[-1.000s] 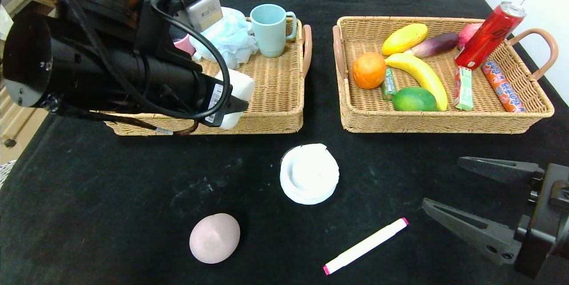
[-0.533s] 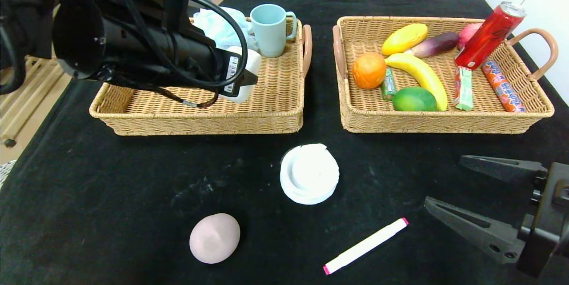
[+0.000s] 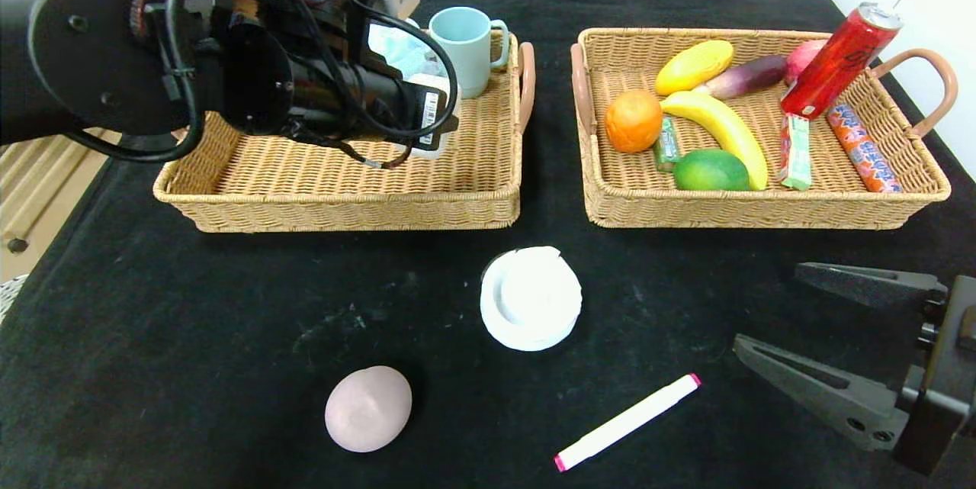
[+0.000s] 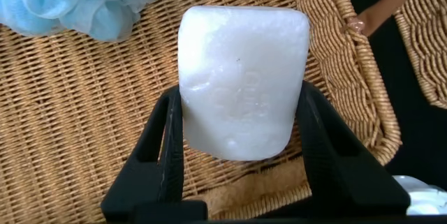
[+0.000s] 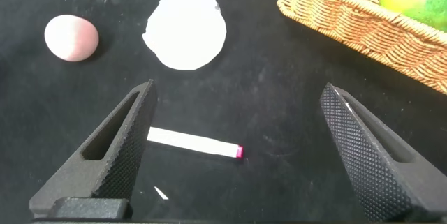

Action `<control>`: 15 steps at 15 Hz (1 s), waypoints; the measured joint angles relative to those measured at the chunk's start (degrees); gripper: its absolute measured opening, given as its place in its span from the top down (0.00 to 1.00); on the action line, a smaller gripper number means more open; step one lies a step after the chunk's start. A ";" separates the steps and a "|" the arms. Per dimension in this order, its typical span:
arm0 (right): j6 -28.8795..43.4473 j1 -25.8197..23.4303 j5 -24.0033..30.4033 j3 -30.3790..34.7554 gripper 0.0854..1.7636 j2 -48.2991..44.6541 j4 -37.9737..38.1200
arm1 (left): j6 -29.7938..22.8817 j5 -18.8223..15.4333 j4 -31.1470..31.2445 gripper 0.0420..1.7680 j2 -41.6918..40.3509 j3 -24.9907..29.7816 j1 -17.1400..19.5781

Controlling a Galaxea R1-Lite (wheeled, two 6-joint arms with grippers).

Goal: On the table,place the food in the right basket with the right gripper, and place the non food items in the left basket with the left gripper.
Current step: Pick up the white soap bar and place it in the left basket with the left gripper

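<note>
At upper left of the head view, the left gripper [image 4: 241, 147] clamps a white soap bar [image 4: 241, 81] above the left basket [image 3: 343, 207], while the pink egg-shaped lump [image 3: 368, 408], white disc [image 3: 531, 298] and pink-tipped marker [image 3: 627, 422] lie on the black worktop [image 3: 191, 336] and the right gripper [image 3: 770, 317] hovers spread apart at lower right, below the food-filled right basket [image 3: 762, 207].

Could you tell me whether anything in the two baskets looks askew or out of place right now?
Yes: in the right basket, the red can leans tilted against the far corner by the handle rather than lying flat. Nothing looks spilled or damaged.
</note>
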 joint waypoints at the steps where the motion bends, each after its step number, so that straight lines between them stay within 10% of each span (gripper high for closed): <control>1: -0.01 0.00 0.00 0.00 0.03 0.00 0.02 | 0.02 0.06 -0.30 0.45 0.66 -0.11 0.13; 9: -0.39 -0.83 0.00 -0.11 0.03 0.04 0.02 | -0.06 0.76 -0.27 0.45 2.36 0.09 0.09; 15: -0.67 -1.22 -0.02 -0.02 0.03 0.00 0.05 | -0.17 0.83 -0.30 0.23 2.36 0.24 0.00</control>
